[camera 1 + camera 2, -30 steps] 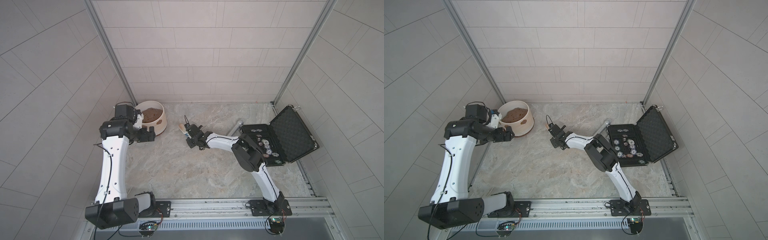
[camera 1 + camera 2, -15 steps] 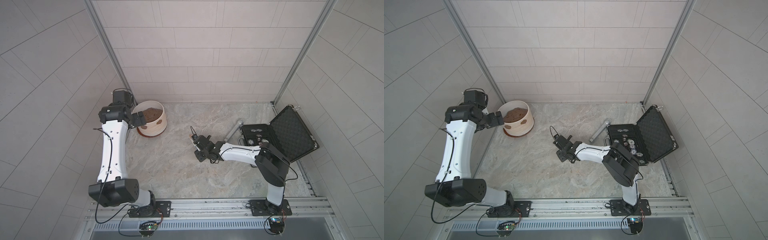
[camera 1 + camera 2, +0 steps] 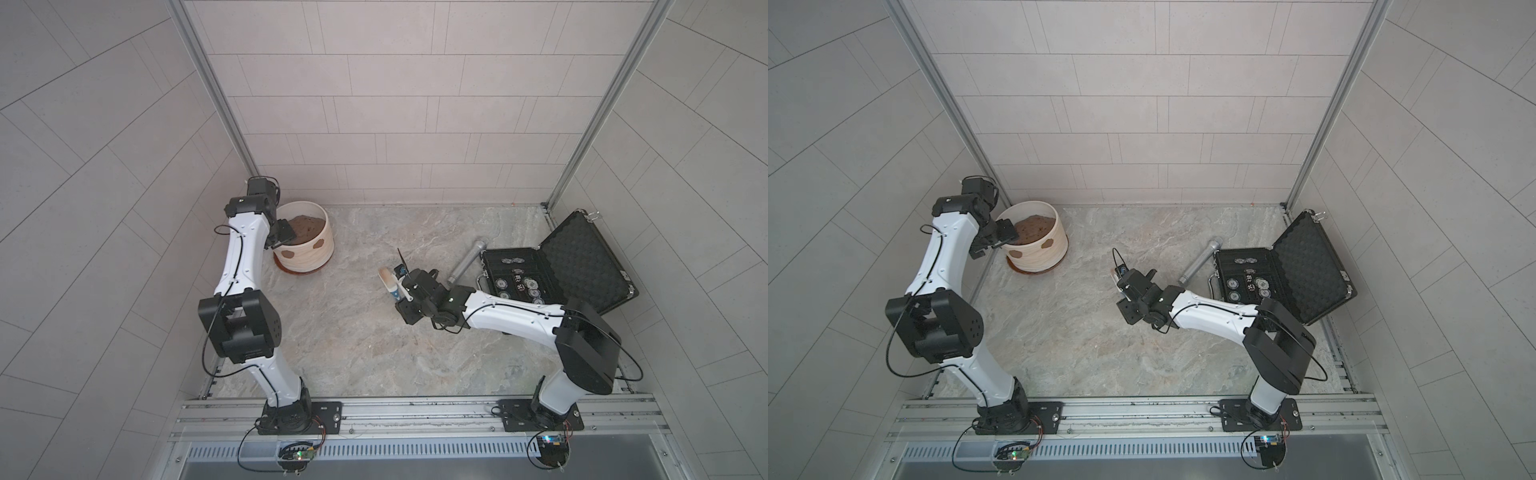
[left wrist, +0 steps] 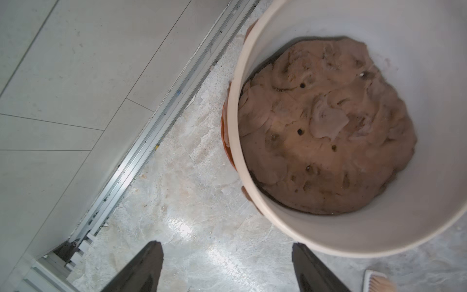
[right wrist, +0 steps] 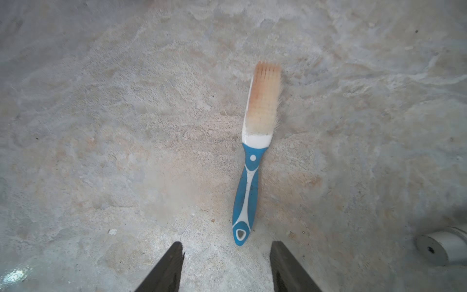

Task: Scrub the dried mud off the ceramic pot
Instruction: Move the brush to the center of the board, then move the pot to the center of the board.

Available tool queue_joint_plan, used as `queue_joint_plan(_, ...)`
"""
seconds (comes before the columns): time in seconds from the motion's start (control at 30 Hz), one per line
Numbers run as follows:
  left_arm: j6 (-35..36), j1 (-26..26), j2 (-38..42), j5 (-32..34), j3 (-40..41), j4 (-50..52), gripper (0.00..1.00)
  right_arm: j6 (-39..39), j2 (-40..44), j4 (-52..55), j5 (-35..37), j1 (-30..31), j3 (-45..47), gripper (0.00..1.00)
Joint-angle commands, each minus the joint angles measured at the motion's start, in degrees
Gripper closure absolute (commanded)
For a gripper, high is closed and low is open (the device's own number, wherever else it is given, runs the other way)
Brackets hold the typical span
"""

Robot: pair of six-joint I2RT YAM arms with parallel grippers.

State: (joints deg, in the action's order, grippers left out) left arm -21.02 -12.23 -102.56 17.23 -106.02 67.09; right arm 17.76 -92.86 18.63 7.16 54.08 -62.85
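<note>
Ceramic pot [image 3: 308,254] far left, brush [image 5: 249,156] lying loose at centre, both claws released.
The pot stands upright on its reddish saucer in the far-left corner of the bench [image 3: 353,332], with a soil mound [image 4: 326,126] inside and two dried mud [image 3: 288,252] patches on its near wall. The left claw [image 4: 225,245] hangs spread at the pot's left rim, gripping nothing. The right claw [image 5: 226,243] hovers spread over the brush's blue handle end, not gripping it. A grey cylinder [image 3: 467,266] lies just left of the open black case [image 3: 582,257].
</note>
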Motion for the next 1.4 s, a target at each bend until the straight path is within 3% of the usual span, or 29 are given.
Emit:
queue_joint_plan(0.0, -5.2, -0.8, -2.7, -1.3, -4.2, 1.5, 0.20, -0.8, 2.4, -1.2, 0.6, 0.1, 0.9, 0.40)
queue_joint_plan(0.13, -7.7, -1.2, -7.1, 1.2, -9.6, 3.5, 0.23, -1.1, 3.4, -1.2, 0.6, 0.1, 1.4, 0.40)
queue_joint_plan(0.3, -11.4, -3.1, -11.8, -3.0, -13.7, 5.7, 0.23, -0.9, 3.7, -1.0, 1.0, 0.1, 1.5, 0.40)
queue_joint_plan(0.63, -15.0, -4.1, -16.6, -9.6, -14.6, 4.7, 0.43, -0.4, 2.0, 1.2, 3.3, 0.2, -1.4, 0.41)
queue_joint_plan(0.83, -14.8, -5.1, -18.6, -13.3, -14.7, 5.2, 0.61, -0.3, 2.4, 2.0, 4.4, 0.3, -1.6, 0.41)
queue_joint_plan(1.03, -13.8, -5.4, -19.3, -12.8, -14.4, 5.7, 0.64, -0.4, 2.0, 2.8, 5.2, 0.3, -2.1, 0.41)
queue_joint_plan(1.17, -12.5, -5.8, -19.2, -13.9, -14.0, 6.2, 0.73, -0.6, 1.4, 4.1, 5.2, 0.3, -3.3, 0.41)
queue_joint_plan(1.37, -9.8, -5.9, -18.9, -17.2, -15.6, 8.5, 0.73, -0.4, 1.0, 4.3, 4.8, 0.3, -3.8, 0.42)
